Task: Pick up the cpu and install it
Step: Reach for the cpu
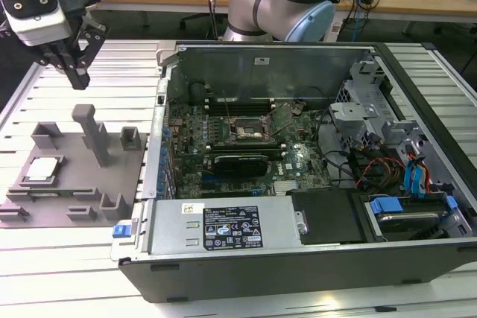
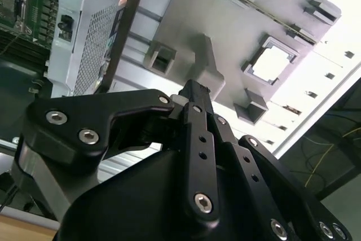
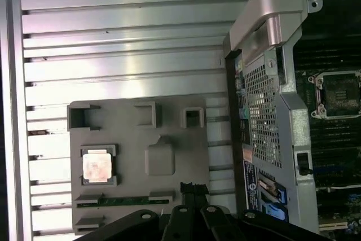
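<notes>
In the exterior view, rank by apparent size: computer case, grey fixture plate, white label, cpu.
Largest to smallest: computer case, grey fixture plate, white label, cpu. The label may be nearer the camera, so the last pair is unsure.

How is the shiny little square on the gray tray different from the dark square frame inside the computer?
The cpu is pale and silvery; the socket is dark with a metal rim. The cpu lies outside the case in a pocket of the gray holder; the socket sits on the green motherboard inside the case. Both are square and lie flat.
</notes>
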`<state>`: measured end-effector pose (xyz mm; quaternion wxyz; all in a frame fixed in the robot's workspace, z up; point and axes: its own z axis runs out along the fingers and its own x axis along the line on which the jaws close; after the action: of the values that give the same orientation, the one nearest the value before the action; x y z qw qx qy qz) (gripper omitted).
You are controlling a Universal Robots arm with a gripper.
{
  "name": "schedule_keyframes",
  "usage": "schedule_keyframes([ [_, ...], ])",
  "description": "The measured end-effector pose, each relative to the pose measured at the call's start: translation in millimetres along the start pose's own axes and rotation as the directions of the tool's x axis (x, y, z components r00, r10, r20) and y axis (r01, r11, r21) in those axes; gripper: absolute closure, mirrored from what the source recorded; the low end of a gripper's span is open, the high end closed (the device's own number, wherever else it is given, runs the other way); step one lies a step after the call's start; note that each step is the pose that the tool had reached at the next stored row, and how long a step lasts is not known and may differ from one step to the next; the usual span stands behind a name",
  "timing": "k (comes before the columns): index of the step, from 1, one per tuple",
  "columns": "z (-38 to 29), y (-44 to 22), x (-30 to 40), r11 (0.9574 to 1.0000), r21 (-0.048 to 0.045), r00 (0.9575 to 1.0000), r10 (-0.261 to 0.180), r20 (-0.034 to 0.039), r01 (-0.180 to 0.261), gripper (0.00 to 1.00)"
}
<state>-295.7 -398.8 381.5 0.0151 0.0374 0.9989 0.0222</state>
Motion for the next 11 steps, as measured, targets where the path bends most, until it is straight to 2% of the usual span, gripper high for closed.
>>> schedule_keyframes([
  [11,2.9,-1.9,22.8,1.0000,0.0000,1.0000,0.000,0.0000,0.000,0.89],
])
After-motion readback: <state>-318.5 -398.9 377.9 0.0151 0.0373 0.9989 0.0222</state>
